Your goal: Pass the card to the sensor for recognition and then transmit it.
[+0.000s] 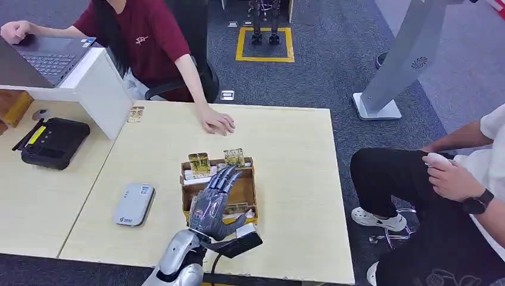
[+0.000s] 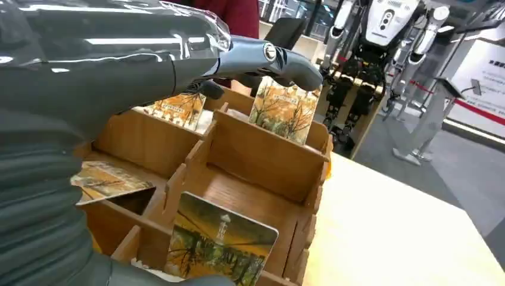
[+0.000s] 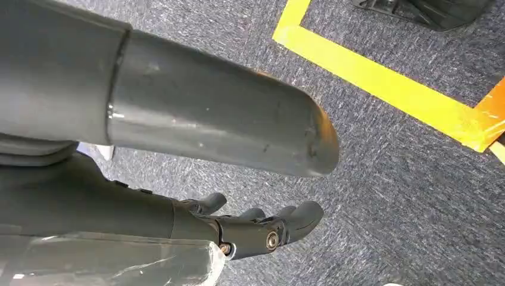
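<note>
Left hand stretched flat over the compartmented wooden card box, fingers extended and slightly apart, holding nothing; fingertips reaching just short of the two upright picture cards standing at the box's far wall. Nearest to the fingertips, the upright card with an autumn-tree print, leaning against the far divider; a second upright card beside it under the fingers. Closer to the wrist, another printed card propped in the near compartment, and one lying tilted in a side slot. Off to the hand's thumb-opposite side on the pale wooden table, well apart from the box, a small flat grey-white card reader, likely the sensor. Right hand hanging over grey carpet, fingers loosely curled, nothing in it. Likely risks: thin cards standing snug against dividers, so easy to push flat or slide down instead of pinch; possibly two lifted together; light box liable to shift or tip if the fingers hook a wall; a person's hand resting on the table beyond the box, within reach of a swing.
</note>
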`<state>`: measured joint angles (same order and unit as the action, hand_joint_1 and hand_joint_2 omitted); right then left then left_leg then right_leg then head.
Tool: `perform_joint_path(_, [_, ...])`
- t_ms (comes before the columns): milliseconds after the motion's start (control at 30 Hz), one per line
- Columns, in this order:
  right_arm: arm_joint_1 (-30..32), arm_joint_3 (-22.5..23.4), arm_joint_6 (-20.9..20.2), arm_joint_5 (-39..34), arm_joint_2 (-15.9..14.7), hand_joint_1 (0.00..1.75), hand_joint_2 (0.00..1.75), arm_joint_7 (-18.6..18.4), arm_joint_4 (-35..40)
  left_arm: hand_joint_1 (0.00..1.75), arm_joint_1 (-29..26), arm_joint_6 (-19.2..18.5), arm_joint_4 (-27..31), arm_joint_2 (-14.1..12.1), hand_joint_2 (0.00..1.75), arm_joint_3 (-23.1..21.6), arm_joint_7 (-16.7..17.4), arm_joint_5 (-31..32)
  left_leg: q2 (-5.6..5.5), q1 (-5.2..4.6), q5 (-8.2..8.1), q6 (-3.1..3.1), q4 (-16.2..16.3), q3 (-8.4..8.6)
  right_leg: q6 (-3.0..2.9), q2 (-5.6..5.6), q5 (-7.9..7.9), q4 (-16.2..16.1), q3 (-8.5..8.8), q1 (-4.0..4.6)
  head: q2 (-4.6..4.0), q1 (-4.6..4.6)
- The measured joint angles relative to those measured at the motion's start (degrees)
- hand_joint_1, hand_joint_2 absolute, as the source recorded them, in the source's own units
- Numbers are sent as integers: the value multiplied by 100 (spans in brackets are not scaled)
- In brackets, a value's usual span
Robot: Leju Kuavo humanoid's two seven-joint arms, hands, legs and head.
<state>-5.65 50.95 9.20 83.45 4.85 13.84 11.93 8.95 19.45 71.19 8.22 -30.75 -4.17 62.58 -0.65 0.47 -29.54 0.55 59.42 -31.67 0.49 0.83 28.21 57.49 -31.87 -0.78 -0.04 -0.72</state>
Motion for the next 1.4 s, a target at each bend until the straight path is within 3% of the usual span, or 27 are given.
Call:
perform_joint_path(633, [-6, -11, 4, -66, 22, 0, 0, -4, 22, 0, 36, 61, -214, 2, 175, 0, 52, 57, 0, 0, 0, 0, 0, 0, 0, 0, 0, 0, 0, 0, -2, -2])
perform_joint_path(667, [-6, -13, 4, -66, 22, 0, 0, -11, 22, 7, 36, 61, -214, 2, 175, 0, 52, 61, 0, 0, 0, 0, 0, 0, 0, 0, 0, 0, 0, 0, 0, 0])
perform_joint_path(733, [-6, -13, 7, -66, 22, 0, 0, -18, 22, 175, 38, 59, -214, 2, 175, 0, 52, 61, 0, 0, 0, 0, 0, 0, 0, 0, 0, 0, 0, 0, 0, 0])
perform_joint_path(1400, [-5, -20, 9, -131, 22, 0, 0, -4, 31, 175, 100, -70, -221, 0, 175, 0, 46, 35, 0, 0, 0, 0, 0, 1, 0, 0, 0, 0, 1, 0, 0, -2])
